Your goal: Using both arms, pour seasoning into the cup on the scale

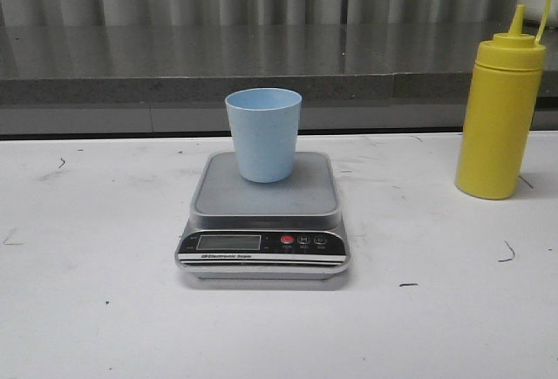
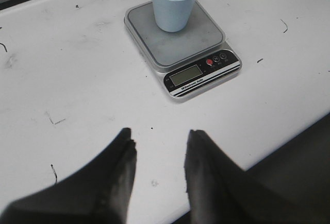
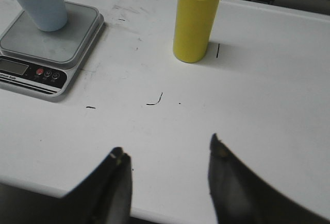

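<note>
tall opaque yellow plastic squeeze bottle (image 1: 500,118) stands upright, well right of the flat silver digital scale (image 1: 263,213); small pale blue plastic cup (image 1: 263,134) sits on it. left gripper (image 2: 159,147) and right gripper (image 3: 167,154) spread, empty. you likely grip mid-body; soft walls, smooth, light.

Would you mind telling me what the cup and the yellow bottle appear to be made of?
The cup looks like thin matte plastic: even pale blue, soft sheen, thin rim. The yellow bottle seems opaque, slightly glossy plastic, with a moulded cone nozzle and soft highlights down its side. Neither can be confirmed by look alone.
</note>
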Tool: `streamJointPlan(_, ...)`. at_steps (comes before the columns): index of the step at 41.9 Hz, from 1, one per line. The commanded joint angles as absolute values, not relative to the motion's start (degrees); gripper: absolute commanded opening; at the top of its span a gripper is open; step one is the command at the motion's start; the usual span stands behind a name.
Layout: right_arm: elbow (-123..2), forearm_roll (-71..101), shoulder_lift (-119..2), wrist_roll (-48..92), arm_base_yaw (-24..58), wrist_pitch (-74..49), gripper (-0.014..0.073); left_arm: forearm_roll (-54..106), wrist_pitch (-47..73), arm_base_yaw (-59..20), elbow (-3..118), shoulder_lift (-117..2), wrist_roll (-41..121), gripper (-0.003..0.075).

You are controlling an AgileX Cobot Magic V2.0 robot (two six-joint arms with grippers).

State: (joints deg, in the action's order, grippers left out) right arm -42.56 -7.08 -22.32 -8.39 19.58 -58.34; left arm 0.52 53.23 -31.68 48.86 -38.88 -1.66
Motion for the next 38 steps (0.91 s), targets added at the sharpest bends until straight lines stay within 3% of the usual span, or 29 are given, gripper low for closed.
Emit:
streamJointPlan(1, -44.31, -8.11, -22.76, -8.59, 19.54, -54.07, 0.0160, 1.00, 49.14, -32.12, 50.42, -38.94, -1.82, 0.0075)
streamJointPlan(5, -44.31, -8.11, -22.76, -8.59, 19.54, -54.01, 0.0033, 1.00, 49.14, -32.12, 50.42, -38.94, -1.82, -0.0022)
streamJointPlan(11, -44.31, -8.11, -22.76, -8.59, 19.54, -55.13, -0.0071, 1.00, 49.14, -32.12, 50.42, -38.94, -1.82, -0.0020)
streamJointPlan(30, -44.31, -8.11, -22.76, -8.59, 19.54, -55.29, -0.0066, 1.12, 49.14, -32.24, 50.42, -38.42, -1.82, -0.0020)
streamJointPlan(38, -44.31, -8.11, -22.76, -8.59, 19.54, -55.29, -0.0066, 0.00, 45.70, -25.56, 47.88, -32.25, -1.82, -0.0020)
